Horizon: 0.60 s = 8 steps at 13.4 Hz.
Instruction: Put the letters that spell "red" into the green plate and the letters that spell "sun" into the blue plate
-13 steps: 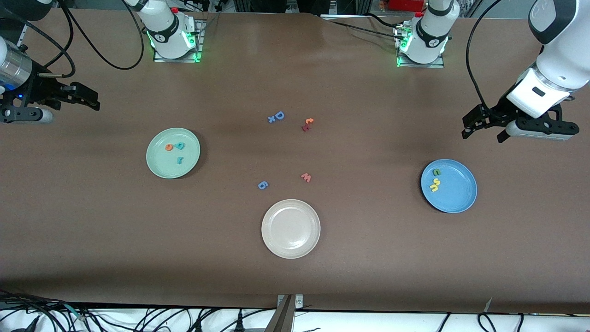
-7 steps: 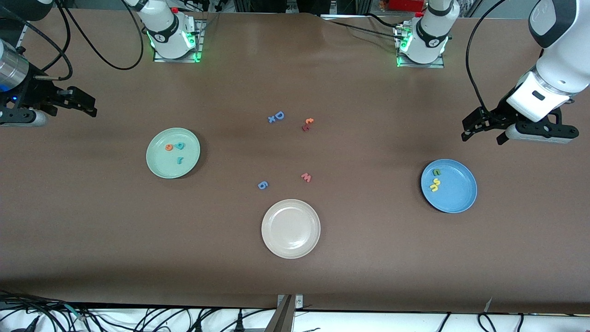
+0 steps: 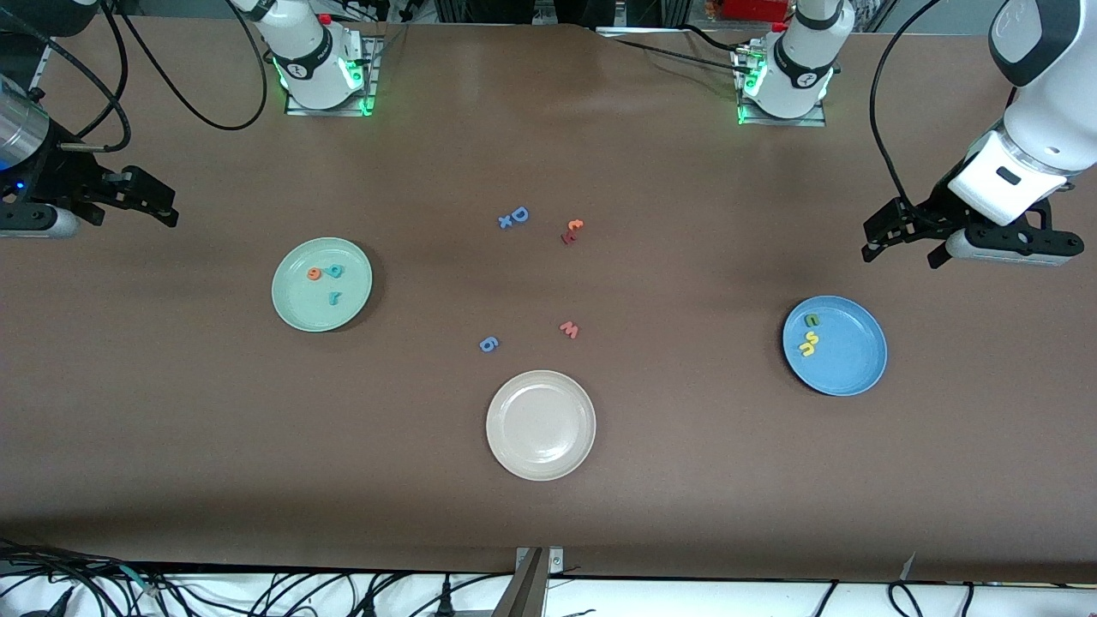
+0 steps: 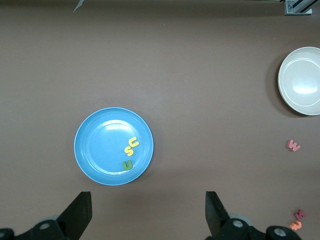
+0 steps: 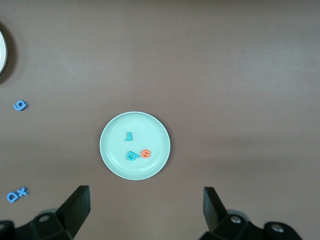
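The green plate [image 3: 302, 304] holds the orange "e" [image 3: 314, 274], teal "d" [image 3: 335, 271] and teal "r" [image 3: 334, 298]. The right wrist view shows this green plate [image 5: 152, 129] with all three letters. The blue plate [image 3: 853, 356] holds the green "n" [image 3: 812, 320] and the yellow "s" and "u" [image 3: 808, 345]. The left wrist view shows the blue plate [image 4: 95, 145] with the same three letters. My right gripper [image 3: 167, 204] hangs open and empty over bare table at the right arm's end. My left gripper [image 3: 900, 244] hangs open and empty over bare table beside the blue plate.
An empty beige-white plate [image 3: 541, 424] lies near the front edge at mid-table. Loose letters lie in the middle: blue "D" and "x" [image 3: 514, 217], an orange letter and a dark pink letter, pink "w" [image 3: 569, 329], blue "g" [image 3: 488, 344]. Cables run along the table's edges.
The right gripper has drifted slightly toward the front edge of the table. Plates and letters have not moved.
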### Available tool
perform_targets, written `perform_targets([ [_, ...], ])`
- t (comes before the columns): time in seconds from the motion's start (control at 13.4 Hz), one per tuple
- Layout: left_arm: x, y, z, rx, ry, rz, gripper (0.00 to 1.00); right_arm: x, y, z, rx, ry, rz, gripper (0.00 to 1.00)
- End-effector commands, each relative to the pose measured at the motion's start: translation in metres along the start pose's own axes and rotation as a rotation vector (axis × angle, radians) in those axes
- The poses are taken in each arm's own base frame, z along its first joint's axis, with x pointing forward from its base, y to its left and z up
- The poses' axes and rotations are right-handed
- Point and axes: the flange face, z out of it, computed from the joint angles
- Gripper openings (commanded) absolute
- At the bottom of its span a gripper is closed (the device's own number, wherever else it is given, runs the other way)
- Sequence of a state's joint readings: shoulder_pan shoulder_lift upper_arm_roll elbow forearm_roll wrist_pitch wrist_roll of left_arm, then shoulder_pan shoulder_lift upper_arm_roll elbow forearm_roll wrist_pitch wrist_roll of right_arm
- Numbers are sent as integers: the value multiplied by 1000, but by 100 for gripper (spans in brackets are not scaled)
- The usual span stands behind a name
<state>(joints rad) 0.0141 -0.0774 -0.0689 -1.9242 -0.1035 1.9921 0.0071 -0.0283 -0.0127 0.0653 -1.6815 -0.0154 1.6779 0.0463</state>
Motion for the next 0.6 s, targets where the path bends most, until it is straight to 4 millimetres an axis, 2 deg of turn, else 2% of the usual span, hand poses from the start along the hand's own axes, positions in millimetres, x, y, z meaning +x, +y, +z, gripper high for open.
perform_targets([
  [0.0, 7, 1, -5, 3, -10, -6, 100, 2, 0, -6, 19, -1, 11, 100],
  [0.52, 9, 3, -9, 4, -3, -1, 100, 2, 1, -5, 19, -2, 11, 100],
])
